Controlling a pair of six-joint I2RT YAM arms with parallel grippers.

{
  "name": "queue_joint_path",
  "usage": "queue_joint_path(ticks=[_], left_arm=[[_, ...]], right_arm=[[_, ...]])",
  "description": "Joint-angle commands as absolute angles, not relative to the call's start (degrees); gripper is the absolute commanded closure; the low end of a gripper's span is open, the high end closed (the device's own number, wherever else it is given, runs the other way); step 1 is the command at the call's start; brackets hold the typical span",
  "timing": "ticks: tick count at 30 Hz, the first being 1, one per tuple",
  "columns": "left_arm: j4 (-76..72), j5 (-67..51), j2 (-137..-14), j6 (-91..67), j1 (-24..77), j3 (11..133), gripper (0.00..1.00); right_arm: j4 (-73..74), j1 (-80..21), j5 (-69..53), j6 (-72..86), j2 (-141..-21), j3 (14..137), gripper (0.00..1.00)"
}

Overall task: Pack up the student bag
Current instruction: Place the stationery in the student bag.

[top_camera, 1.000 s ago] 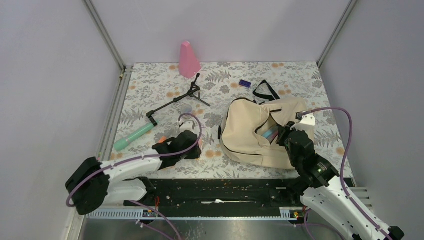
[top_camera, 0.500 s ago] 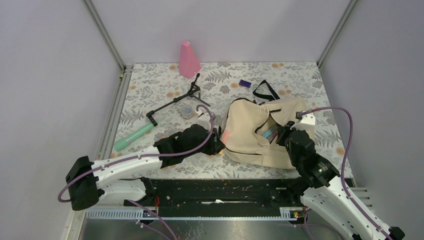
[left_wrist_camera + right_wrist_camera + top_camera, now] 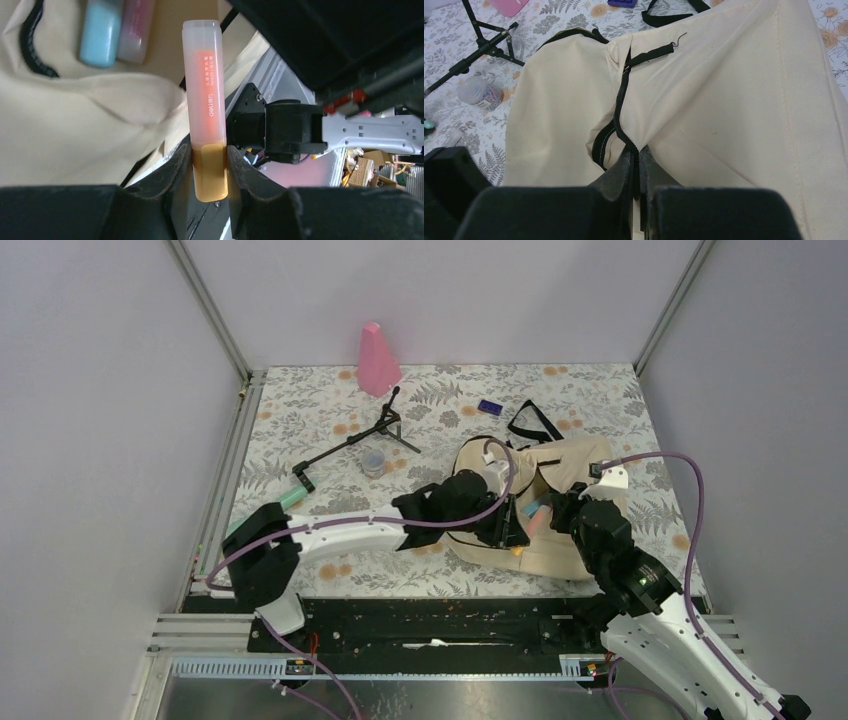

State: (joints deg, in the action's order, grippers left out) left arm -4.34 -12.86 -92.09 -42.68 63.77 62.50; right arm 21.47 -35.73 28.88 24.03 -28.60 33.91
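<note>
The cream student bag (image 3: 572, 456) lies at the right of the table, its zipper mouth held apart. My right gripper (image 3: 635, 152) is shut on the bag's black zipper edge (image 3: 620, 112), pinching the fabric (image 3: 724, 100) at the opening's near right side. My left gripper (image 3: 210, 150) is shut on the yellow end of an orange highlighter (image 3: 204, 85), which points out over the bag's opening. In the top view this gripper (image 3: 508, 530) hangs above the bag's mouth, just left of the right gripper (image 3: 562, 512). A blue item (image 3: 101, 32) and a pink one (image 3: 136, 27) lie inside the bag.
A pink cone (image 3: 377, 360) stands at the back. A black folding stand (image 3: 355, 440), a small clear jar (image 3: 374, 462) and a purple item (image 3: 489, 407) lie left of and behind the bag. A green cylinder (image 3: 293, 498) shows beside the left arm. A black strap (image 3: 530, 425) loops behind the bag.
My left arm has swung right, from the table left of the bag to over its opening, carrying the highlighter. The right gripper has kept its hold on the zipper edge.
</note>
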Motion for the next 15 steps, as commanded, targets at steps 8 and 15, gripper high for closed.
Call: queue_joint_path(ticks=[8, 15], left_arm=[[-6.2, -16.2, -102.7, -41.7, 61.7, 76.7, 0.96], [-7.6, -15.6, -106.9, -40.5, 59.2, 79.9, 0.96]], right_arm=[[17.6, -35.8, 25.1, 23.3, -27.6, 37.8, 1.00], [18.3, -35.8, 24.7, 23.9, -27.2, 37.2, 1.00]])
